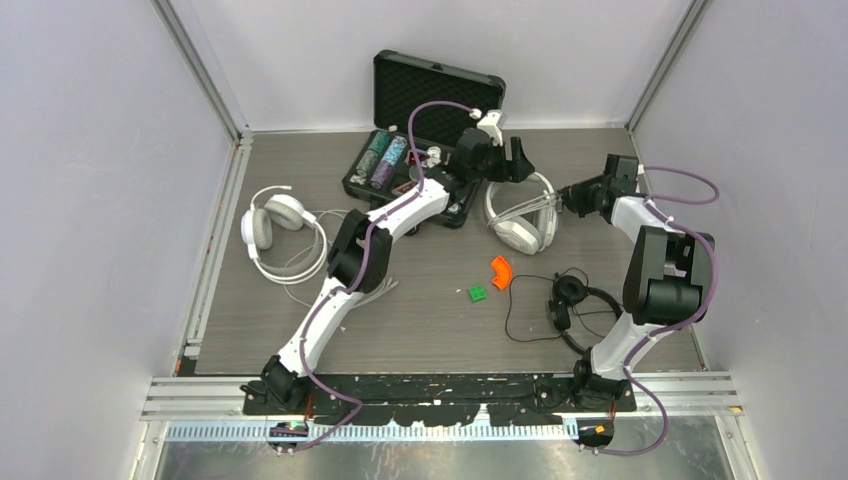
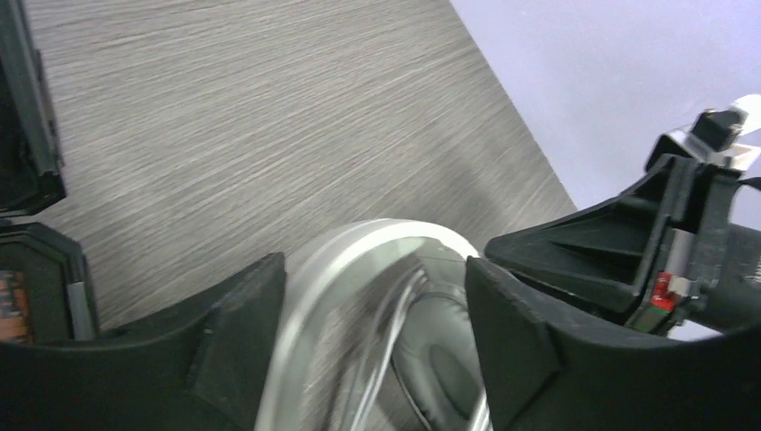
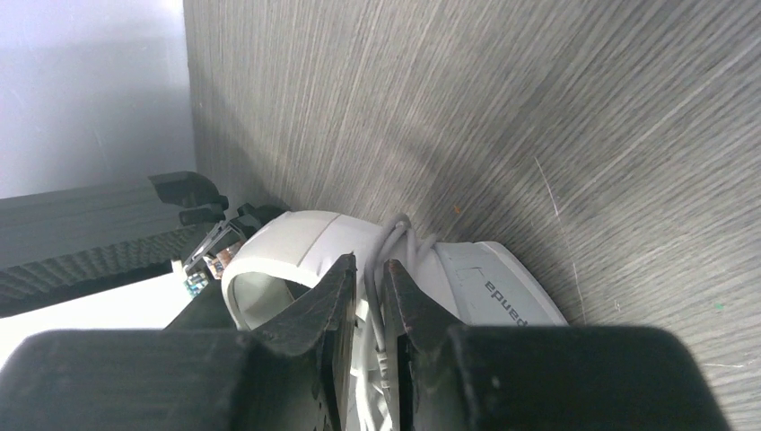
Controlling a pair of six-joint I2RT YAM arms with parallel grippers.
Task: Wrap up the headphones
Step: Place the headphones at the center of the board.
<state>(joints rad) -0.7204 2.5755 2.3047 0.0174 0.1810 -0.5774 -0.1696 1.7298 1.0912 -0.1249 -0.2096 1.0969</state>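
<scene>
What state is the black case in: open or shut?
Open. The case has its lid raised at the back, foam lining showing, and the contents of its base lie exposed.

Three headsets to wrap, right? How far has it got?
Nothing looks finished yet. In hand: the middle white headset, with the right gripper nearly closed around its cable and the left gripper open over it. Left to do: the other white headset and the black headset, both with loose cable spread on the table.
</scene>
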